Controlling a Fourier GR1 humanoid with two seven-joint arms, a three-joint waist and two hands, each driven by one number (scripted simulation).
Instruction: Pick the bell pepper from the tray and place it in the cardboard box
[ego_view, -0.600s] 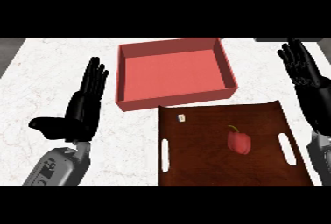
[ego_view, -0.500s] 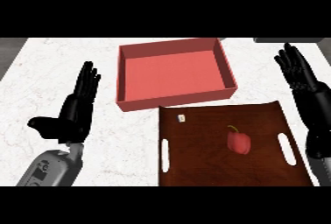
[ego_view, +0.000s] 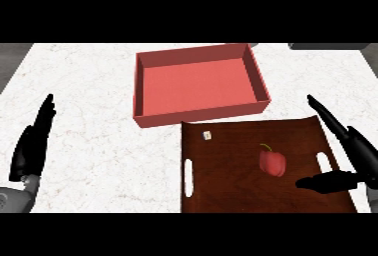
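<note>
Head view: the right hand (ego_view: 358, 147) now sits lower than a moment ago, at the right edge of the tray (ego_view: 229, 170), fingers straight, thumb spread, holding nothing; the bell pepper (ego_view: 272, 162) lies untouched on the tray, near that thumb; the left hand (ego_view: 32, 141), open and empty, rests at the left edge; the cardboard box (ego_view: 199, 114) waits; a grasp seems next.

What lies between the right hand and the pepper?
In the head view, only the tray's bare floor and its handle slot lie between the right hand and the pepper.
</note>
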